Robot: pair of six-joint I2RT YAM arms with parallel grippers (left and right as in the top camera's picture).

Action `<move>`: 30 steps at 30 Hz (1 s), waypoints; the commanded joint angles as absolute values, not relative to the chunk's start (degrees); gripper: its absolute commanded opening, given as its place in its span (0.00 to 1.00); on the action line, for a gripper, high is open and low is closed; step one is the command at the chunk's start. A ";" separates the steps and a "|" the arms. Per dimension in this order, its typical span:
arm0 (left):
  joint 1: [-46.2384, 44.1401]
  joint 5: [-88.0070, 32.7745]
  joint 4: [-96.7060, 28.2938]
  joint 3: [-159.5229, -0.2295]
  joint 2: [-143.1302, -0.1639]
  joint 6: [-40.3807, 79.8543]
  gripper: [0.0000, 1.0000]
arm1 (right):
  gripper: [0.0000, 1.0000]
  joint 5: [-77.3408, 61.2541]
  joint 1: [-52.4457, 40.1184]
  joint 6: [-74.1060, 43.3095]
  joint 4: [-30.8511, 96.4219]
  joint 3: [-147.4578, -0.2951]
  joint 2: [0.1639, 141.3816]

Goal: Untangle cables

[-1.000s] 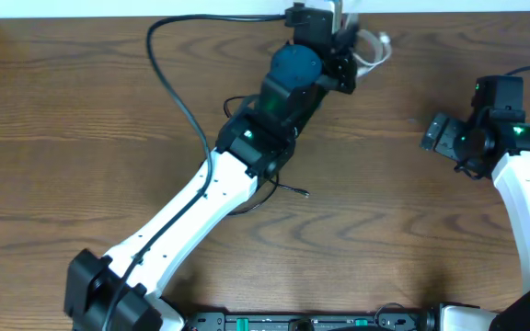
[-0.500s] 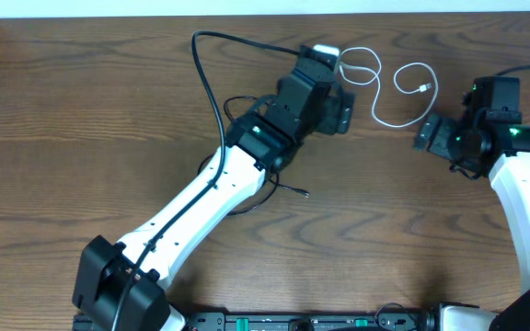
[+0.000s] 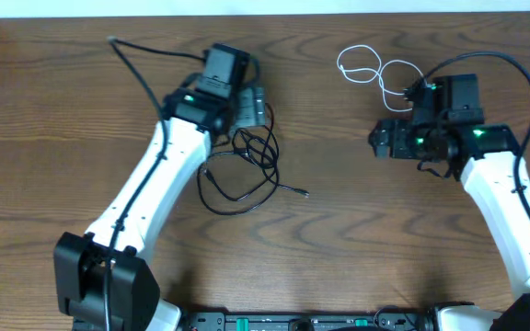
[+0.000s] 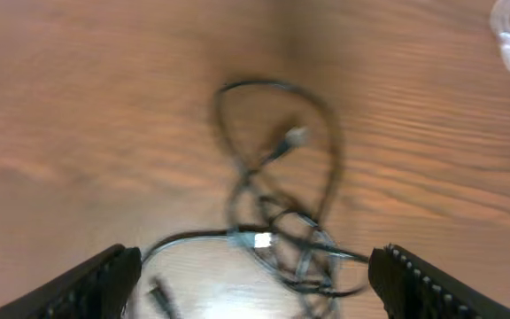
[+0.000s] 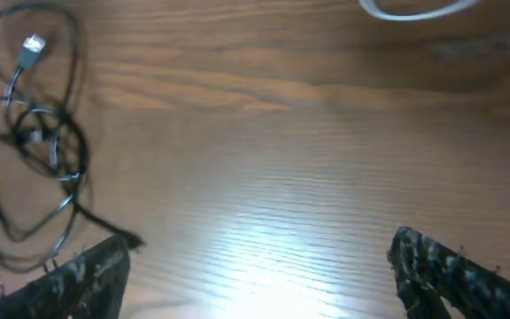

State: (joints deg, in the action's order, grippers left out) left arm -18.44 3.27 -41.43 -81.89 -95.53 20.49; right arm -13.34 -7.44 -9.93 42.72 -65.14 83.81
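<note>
The left gripper has its two fingers spread wide and holds nothing. In the left wrist view the gripper shows only its dark fingertips at the two lower corners, and that picture is blurred. The black cables lie on the wooden table as one loose tangle of loops, just beside this gripper on the side nearer to the robot's base. From the wrist they appear under and between the fingers, with a small pale plug end near the middle of the tangle. I cannot tell whether any finger touches a cord. The right gripper is also wide open and empty. Its fingertips point toward the left arm, and in the right wrist view the gripper has only bare wood between its fingers. The white cable lies in a few open loops on the far side of the right gripper, close beside its wrist and apart from the black tangle. In the right wrist view only a small arc of it shows at the top edge. From this gripper the black cables are ahead and off to the left, well apart from its fingertips.
</note>
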 commanded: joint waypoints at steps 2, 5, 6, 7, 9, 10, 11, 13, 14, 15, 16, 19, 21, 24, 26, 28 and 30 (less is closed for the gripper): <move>-12.62 2.28 -43.77 -81.97 -95.35 22.00 0.88 | 0.93 -15.14 -11.05 -8.47 42.39 -66.50 84.25; -8.95 1.89 -44.99 -81.97 -95.37 23.16 0.88 | 0.93 -17.61 -12.82 -7.40 40.47 -66.92 84.25; -7.79 1.87 -45.45 -81.97 -95.37 24.18 0.88 | 0.92 -18.00 -13.28 -7.44 39.40 -66.92 84.29; -6.42 1.89 -46.02 -81.93 -95.44 25.61 0.88 | 0.91 -17.96 -13.96 -7.42 37.85 -66.92 84.51; -4.93 1.93 -46.26 -81.60 -95.48 25.80 0.88 | 0.92 -16.93 -14.81 -7.40 35.64 -66.92 84.90; -4.43 1.96 -46.24 -81.30 -95.48 25.80 0.88 | 0.91 -16.01 -15.27 -7.40 34.52 -66.92 85.23; -3.95 1.96 -46.24 -80.88 -95.48 25.80 0.88 | 0.88 -15.09 -15.70 -7.40 33.36 -66.89 85.58; -3.36 2.37 -46.11 -79.94 -95.48 25.78 0.86 | 0.77 -12.73 -16.27 -7.40 30.46 -66.89 86.61; -3.22 2.68 -45.89 -79.48 -95.48 25.78 0.64 | 0.70 -11.33 -16.29 -7.38 28.64 -66.89 87.31; -3.20 3.36 -45.32 -78.81 -95.48 25.78 0.30 | 0.59 -9.93 -16.27 -7.35 26.57 -66.89 87.88; -3.22 4.01 -44.53 -78.11 -95.48 25.78 0.08 | 0.48 -7.92 -16.21 -7.14 24.56 -66.89 88.64; -3.22 4.82 -41.19 -75.64 -95.48 25.56 0.08 | 0.33 0.19 -16.16 -6.04 19.25 -66.89 91.64; -3.22 5.04 -39.07 -73.84 -95.48 25.58 0.08 | 0.14 6.28 -16.16 -6.13 15.66 -66.92 94.52; -3.22 4.99 -36.12 -71.24 -95.48 25.61 0.08 | 0.11 12.67 -16.01 -6.09 8.73 -66.89 99.44; -3.22 4.99 -34.20 -69.89 -95.48 25.63 0.08 | 0.11 14.96 -15.46 -5.67 3.25 -66.92 102.94; -3.22 4.99 -32.58 -68.77 -95.48 25.61 0.08 | 0.03 15.11 -14.79 -4.21 -1.61 -66.92 106.13; -3.22 4.99 -32.03 -68.34 -95.48 25.63 0.12 | 0.01 15.05 -13.80 -4.23 -6.15 -66.92 109.60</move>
State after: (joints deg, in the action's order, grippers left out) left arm -3.42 3.81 -32.60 -68.90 -95.53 25.50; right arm 10.61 -15.14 -5.61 -3.77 -66.35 106.24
